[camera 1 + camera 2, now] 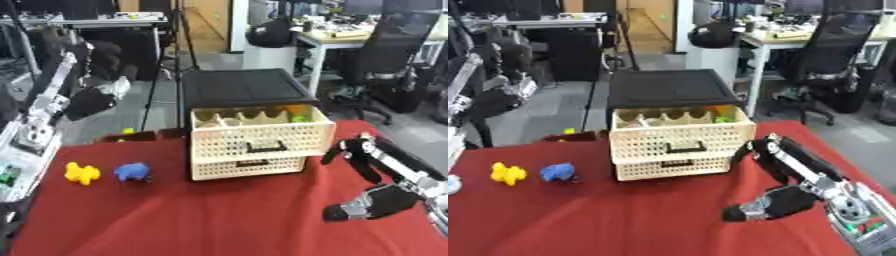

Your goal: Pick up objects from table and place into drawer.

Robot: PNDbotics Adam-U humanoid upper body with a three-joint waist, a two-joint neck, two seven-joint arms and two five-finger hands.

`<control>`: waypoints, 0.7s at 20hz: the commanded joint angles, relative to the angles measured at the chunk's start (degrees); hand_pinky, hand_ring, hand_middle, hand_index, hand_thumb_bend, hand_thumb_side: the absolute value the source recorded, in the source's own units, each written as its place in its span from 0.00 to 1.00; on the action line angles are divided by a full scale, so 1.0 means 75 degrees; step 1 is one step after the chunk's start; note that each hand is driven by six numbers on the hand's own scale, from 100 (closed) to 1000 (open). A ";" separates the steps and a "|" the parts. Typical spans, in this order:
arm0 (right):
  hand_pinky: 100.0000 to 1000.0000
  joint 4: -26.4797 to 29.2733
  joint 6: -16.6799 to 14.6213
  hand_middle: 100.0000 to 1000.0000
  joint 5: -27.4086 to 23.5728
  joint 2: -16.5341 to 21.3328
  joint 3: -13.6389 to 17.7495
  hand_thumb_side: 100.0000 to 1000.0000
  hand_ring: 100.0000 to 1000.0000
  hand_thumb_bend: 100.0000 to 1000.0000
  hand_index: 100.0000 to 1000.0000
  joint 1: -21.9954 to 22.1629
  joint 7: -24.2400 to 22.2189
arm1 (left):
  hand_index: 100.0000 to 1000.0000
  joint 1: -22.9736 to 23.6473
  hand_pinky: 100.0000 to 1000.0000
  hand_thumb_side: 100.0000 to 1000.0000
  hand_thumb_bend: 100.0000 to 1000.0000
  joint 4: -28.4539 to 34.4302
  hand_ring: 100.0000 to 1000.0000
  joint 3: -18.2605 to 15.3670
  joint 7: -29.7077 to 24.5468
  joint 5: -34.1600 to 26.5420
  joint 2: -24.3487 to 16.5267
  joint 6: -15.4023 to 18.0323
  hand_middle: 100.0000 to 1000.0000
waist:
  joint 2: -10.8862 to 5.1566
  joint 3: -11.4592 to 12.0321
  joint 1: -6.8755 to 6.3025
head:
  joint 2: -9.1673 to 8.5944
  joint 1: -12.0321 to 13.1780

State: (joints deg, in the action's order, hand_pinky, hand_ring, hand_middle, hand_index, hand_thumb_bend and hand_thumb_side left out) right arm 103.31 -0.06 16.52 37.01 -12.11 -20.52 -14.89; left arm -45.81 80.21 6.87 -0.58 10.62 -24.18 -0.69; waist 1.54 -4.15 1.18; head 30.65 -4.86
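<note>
A cream lattice drawer unit (249, 150) with a black top stands at the back of the red table (201, 215). Its upper drawer (262, 131) is pulled out, with a green piece (299, 118) and something yellow in its right end. A yellow toy (81, 173) and a blue toy (132, 172) lie on the cloth to the left of the unit. My right hand (378, 162) hovers just right of the drawer front, fingers relaxed and drooping, thumb (354, 210) low, holding nothing. My left hand (89, 104) is raised off the table at upper left, a dark blurred shape.
A small yellow thing (129, 131) shows at the table's far edge, left of the unit. Black office chairs (385, 55) and desks stand beyond the table. The cloth in front of the drawers is bare.
</note>
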 commanded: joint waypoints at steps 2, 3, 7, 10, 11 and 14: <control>0.00 -0.0260 0.0016 0.00 -0.0066 0.0028 -0.0119 0.52 0.00 1.00 0.61 -0.0358 -0.0180 | 0.73 0.0150 0.61 0.31 0.21 0.0446 0.61 -0.0206 0.0019 -0.0204 -0.0376 -0.0115 0.55 | -0.0116 0.0192 -0.0003 | 0.0039 -0.0147; 0.00 -0.0369 0.0018 0.00 -0.0074 -0.0002 -0.0175 0.52 0.00 1.00 0.62 -0.0453 -0.0238 | 0.73 0.0232 0.61 0.32 0.21 0.0515 0.61 -0.0232 0.0020 -0.0225 -0.0410 -0.0135 0.55 | -0.0124 0.0247 -0.0007 | 0.0031 -0.0175; 0.00 -0.0893 0.0029 0.00 -0.0035 -0.0146 -0.0346 0.49 0.00 1.00 0.62 -0.0824 -0.0421 | 0.73 0.0567 0.61 0.35 0.18 0.0730 0.61 -0.0317 -0.0012 -0.0325 -0.0492 -0.0204 0.55 | -0.0140 0.0456 -0.0015 | 0.0035 -0.0297; 0.00 -0.1307 0.0004 0.00 -0.0001 -0.0281 -0.0414 0.49 0.00 1.00 0.62 -0.1037 -0.0482 | 0.73 0.0799 0.61 0.38 0.17 0.0857 0.61 -0.0395 -0.0019 -0.0442 -0.0526 -0.0264 0.55 | -0.0139 0.0570 -0.0023 | 0.0034 -0.0382; 0.00 -0.1455 -0.0001 0.00 0.0020 -0.0333 -0.0429 0.49 0.00 1.00 0.62 -0.1112 -0.0495 | 0.73 0.0867 0.61 0.39 0.17 0.0890 0.61 -0.0425 -0.0017 -0.0489 -0.0528 -0.0287 0.55 | -0.0138 0.0611 -0.0026 | 0.0030 -0.0415; 0.00 -0.1882 -0.0030 0.00 0.0086 -0.0447 -0.0464 0.49 0.00 1.00 0.62 -0.1308 -0.0521 | 0.73 0.1030 0.61 0.41 0.16 0.0954 0.61 -0.0488 -0.0023 -0.0591 -0.0512 -0.0347 0.55 | -0.0147 0.0717 -0.0055 | 0.0012 -0.0485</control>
State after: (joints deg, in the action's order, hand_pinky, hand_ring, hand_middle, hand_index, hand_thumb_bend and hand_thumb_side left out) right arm 90.03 -0.10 16.62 33.11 -15.91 -29.13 -18.58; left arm -37.29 86.03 4.05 -0.76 6.73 -26.31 -2.99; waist 1.11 1.31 0.90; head 30.65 -8.15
